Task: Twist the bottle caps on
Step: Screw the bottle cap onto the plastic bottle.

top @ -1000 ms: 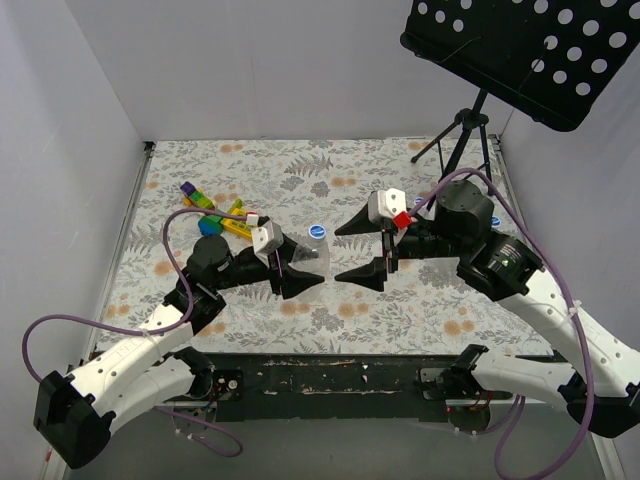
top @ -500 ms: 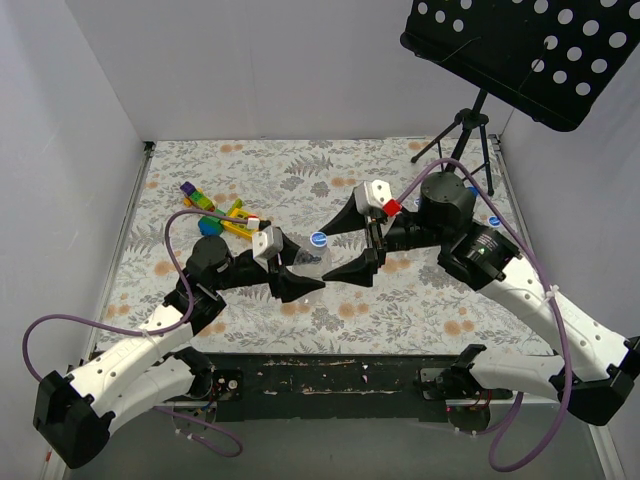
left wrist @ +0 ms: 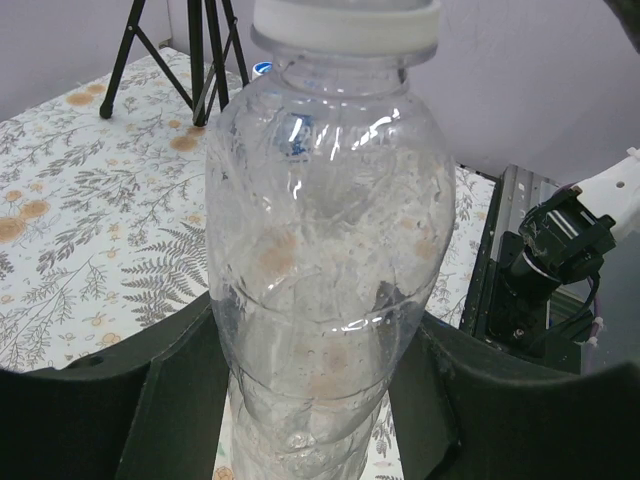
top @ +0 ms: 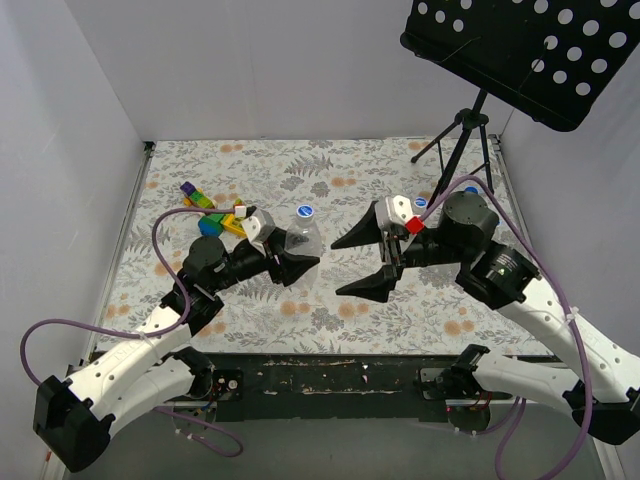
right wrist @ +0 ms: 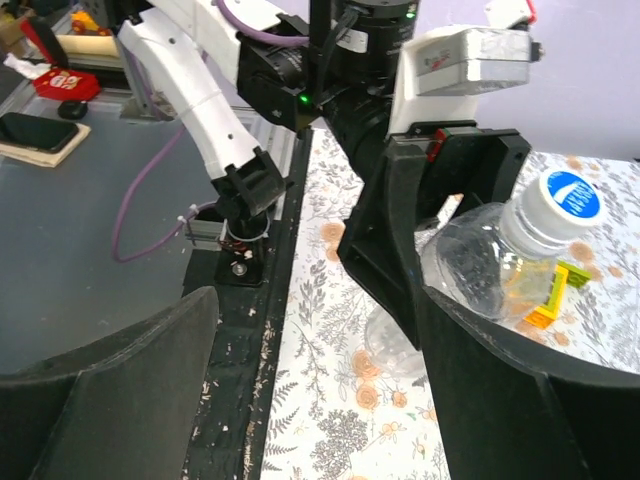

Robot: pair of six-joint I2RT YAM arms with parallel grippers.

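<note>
1. The bottle (top: 303, 238) is clear, thin and empty, so it is probably very light. It may squash if squeezed hard, and its smooth sides could slip.
2. The best place to hold it is low on its fat body. That is where the left gripper (top: 293, 262) has it, with its jaws clamped on both sides.
3. The cap (top: 305, 212) is small and hard, and white with a blue top. It sits on the bottle's neck. A good way to turn it would be to pinch its rim, not its top.
4. The bottle is near the middle of the table (top: 400, 170). Its cap end leans toward 12 o'clock.
5. The right gripper (top: 340, 268) is at 3 o'clock from the bottle. Its jaws are wide apart and hold nothing.
6. The toy blocks (top: 215, 215) lie at 9 o'clock from the bottle.
7. Half a second ago, the right gripper was right up at the cap. Now it has pulled back toward 3 o'clock.
8. The bottle has moved toward 12 o'clock and leans over more, so the cap is free again.
</note>
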